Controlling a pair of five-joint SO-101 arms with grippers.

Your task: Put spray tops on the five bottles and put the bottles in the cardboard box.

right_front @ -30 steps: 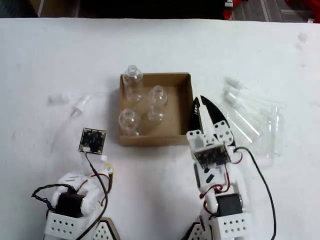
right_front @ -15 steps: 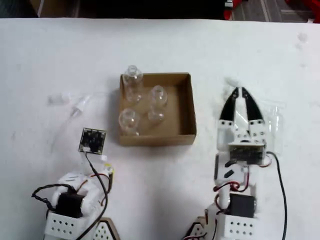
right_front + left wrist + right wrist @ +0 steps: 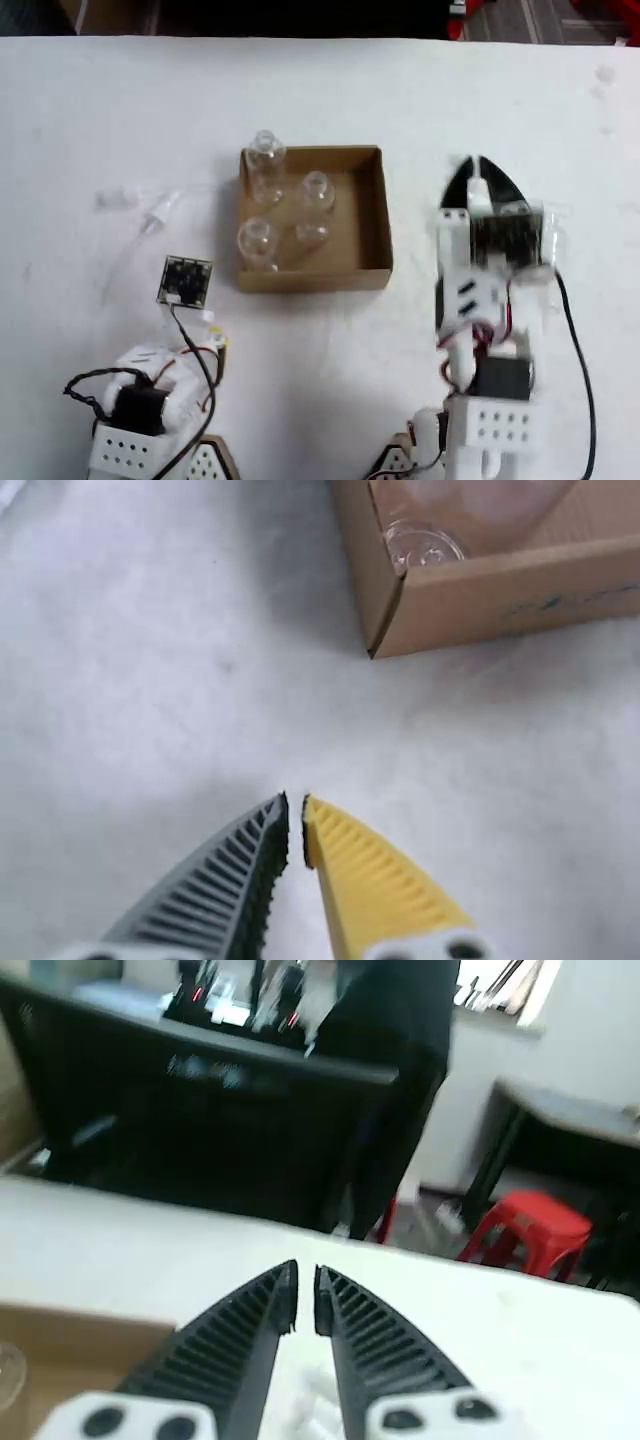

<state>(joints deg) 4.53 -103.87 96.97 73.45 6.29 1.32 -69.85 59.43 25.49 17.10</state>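
Well, the cardboard box (image 3: 383,215) sits in the middle of the white table (image 3: 120,110). Three clear bottles (image 3: 314,188) stand inside it, close to the side that faces the left arm. Some spray tops (image 3: 155,208) lie on the table on that same side, well apart from the box. The left gripper (image 3: 295,825) hangs low over bare table near a corner of the box. Its grey and yellow fingers are pressed together with nothing in them. The right gripper (image 3: 478,165) is on the other side of the box, tipped up and pointing away from the robot. Its black fingers almost touch at the tips. A white piece (image 3: 478,192) shows between them lower down, maybe a spray top, but I cannot tell if it is gripped.
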